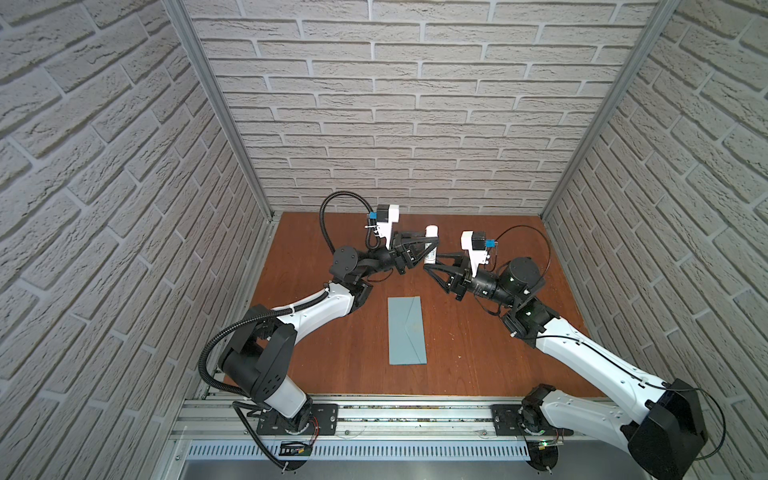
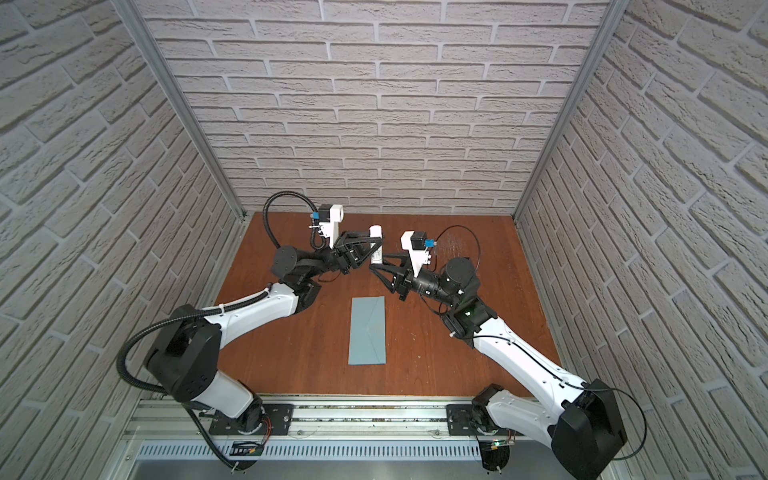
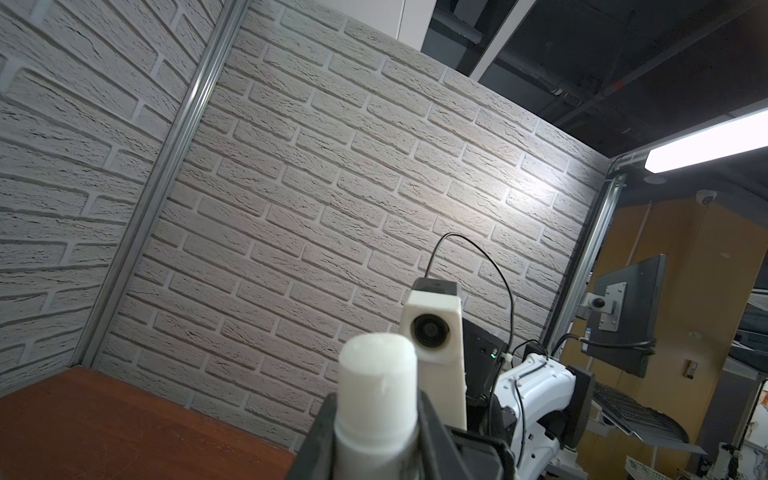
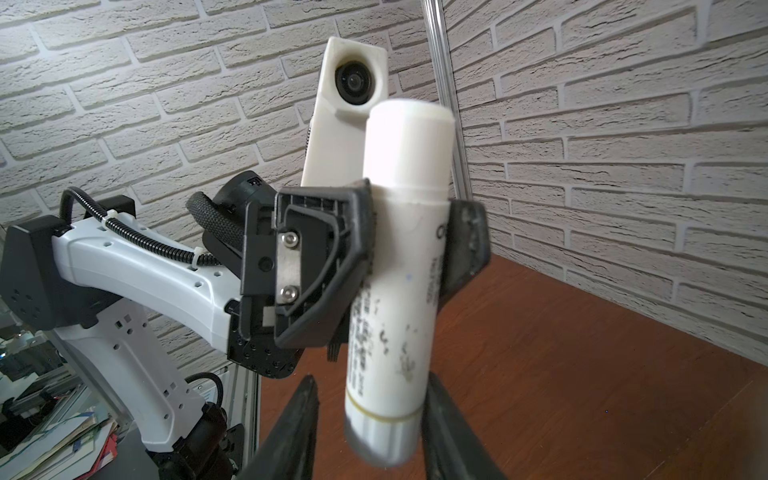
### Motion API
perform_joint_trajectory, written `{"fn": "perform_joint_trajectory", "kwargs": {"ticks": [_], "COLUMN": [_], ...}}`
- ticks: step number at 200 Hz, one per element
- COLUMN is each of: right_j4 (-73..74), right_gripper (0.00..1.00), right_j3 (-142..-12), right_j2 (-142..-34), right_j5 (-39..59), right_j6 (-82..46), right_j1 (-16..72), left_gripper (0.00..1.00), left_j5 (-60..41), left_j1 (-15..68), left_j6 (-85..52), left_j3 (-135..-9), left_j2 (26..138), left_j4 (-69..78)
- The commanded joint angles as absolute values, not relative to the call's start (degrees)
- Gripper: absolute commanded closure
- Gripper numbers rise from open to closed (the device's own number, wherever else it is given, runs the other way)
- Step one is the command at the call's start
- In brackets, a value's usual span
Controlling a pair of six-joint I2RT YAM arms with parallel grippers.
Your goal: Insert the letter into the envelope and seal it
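Observation:
The light blue-grey envelope [image 1: 407, 330] [image 2: 368, 330] lies flat in the middle of the brown table with its flap folded down. The letter is out of view. Above the table's far part, my left gripper [image 1: 431, 248] [image 2: 376, 246] [image 3: 376, 436] is shut on a white cylindrical stick [image 1: 431, 239] [image 2: 376, 237] [image 3: 376, 386] [image 4: 399, 270], held upright just below its cap. My right gripper [image 1: 430, 262] [image 2: 377, 262] [image 4: 372, 382] straddles the stick's lower end. One finger lies against it, the other stands a gap away, so the jaws are open.
Brick-patterned walls close the table [image 1: 478, 365] on three sides. A metal rail [image 1: 374, 415] carrying both arm bases runs along the near edge. Both arms meet over the far middle of the table, beyond the envelope.

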State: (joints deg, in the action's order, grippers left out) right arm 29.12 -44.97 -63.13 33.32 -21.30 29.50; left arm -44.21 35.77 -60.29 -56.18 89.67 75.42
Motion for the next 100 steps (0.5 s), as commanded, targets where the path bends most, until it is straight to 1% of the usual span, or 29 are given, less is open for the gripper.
{"fn": "perform_joint_trajectory", "kwargs": {"ticks": [1,24,68,100], "right_j4": [32.3,32.2,31.9,31.9], "right_gripper": [0.58,0.61,0.75,0.85], "right_j3": [-44.5,-44.5,-44.8,-46.1], "right_j2": [-62.6,-62.4,-62.4,-62.1], "right_j5": [35.6,35.8,36.2,37.2], "right_j6": [-21.5,-21.4,-21.1,-20.8], "right_j1": [29.5,29.5,29.5,29.6], "left_gripper": [1.00,1.00,1.00,1.00], "left_j5": [-44.0,-43.5,-43.1,-40.9], "left_j1": [36.1,36.0,36.1,36.5], "left_j6": [-60.3,-60.2,-60.4,-59.7], "left_j3": [-58.0,-57.9,-58.1,-57.5], "left_j2": [90.0,90.0,90.5,91.1], "left_j4": [80.3,80.3,80.3,80.2]}}
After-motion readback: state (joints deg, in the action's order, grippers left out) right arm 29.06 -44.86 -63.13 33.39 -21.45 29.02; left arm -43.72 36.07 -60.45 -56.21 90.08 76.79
